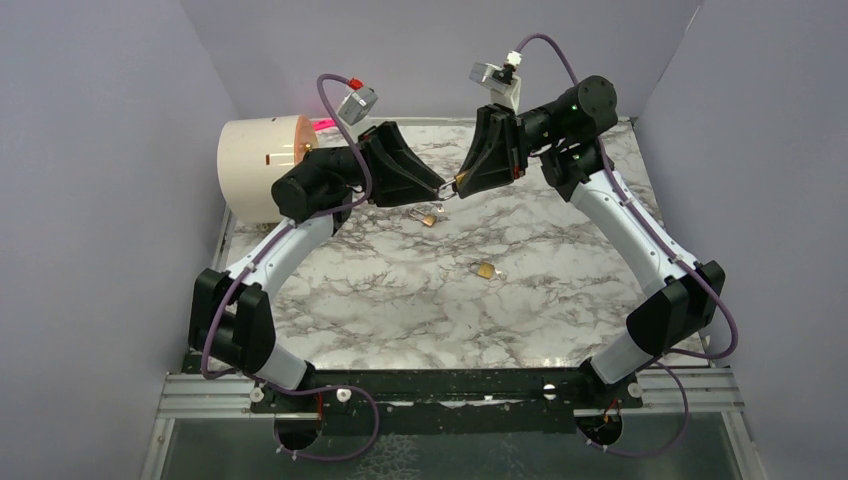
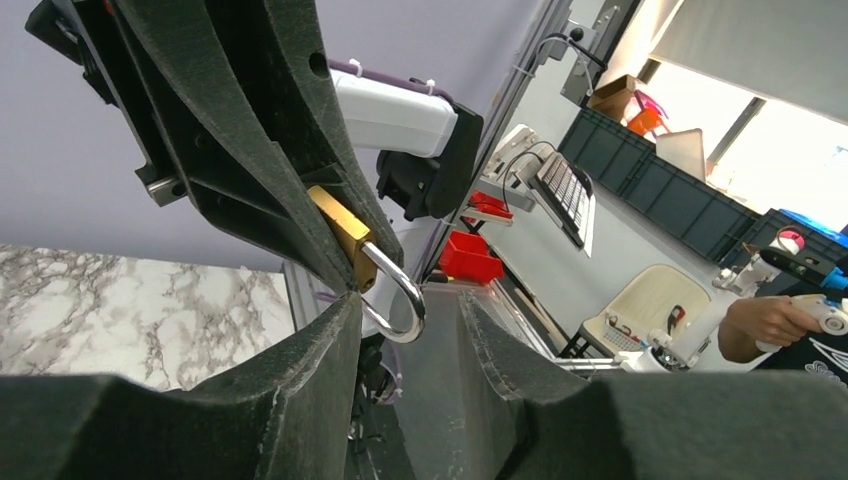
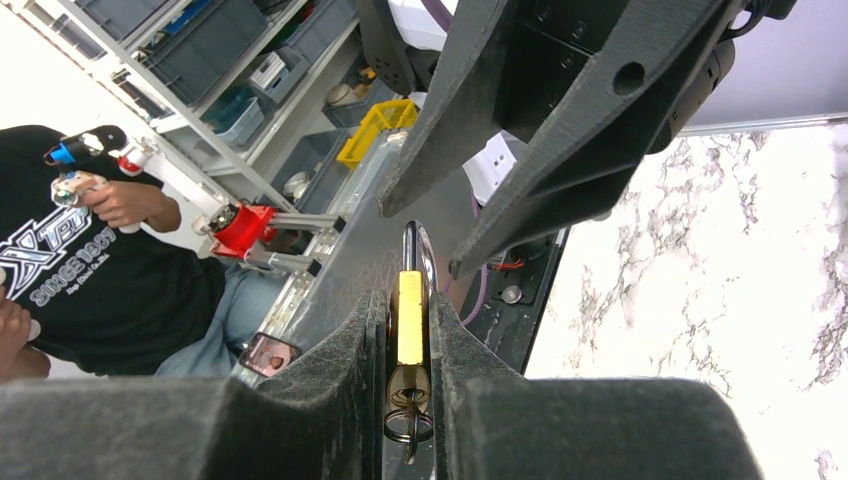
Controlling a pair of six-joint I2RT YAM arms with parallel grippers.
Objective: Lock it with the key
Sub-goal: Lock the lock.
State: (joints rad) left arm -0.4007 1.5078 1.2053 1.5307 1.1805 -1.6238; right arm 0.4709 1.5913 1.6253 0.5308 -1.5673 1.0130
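Right end effector (image 3: 408,296) gripping padlock (image 3: 409,330); white drum (image 1: 255,165), brass piece (image 1: 486,270) nearby

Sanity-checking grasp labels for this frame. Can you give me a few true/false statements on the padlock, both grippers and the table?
1. The right gripper is clamped on the brass padlock. True.
2. The left gripper is squeezed tight on the shackle. False: its fingers stand apart, with the shackle in the gap between them.
3. The padlock rests on the table. False: it is held in the air where the two arms meet.
4. Two small brass pieces lie loose on the marble top. True.
5. The right gripper grips the padlock by its shackle. False: it grips the brass body, and the shackle sticks out past the fingertips.
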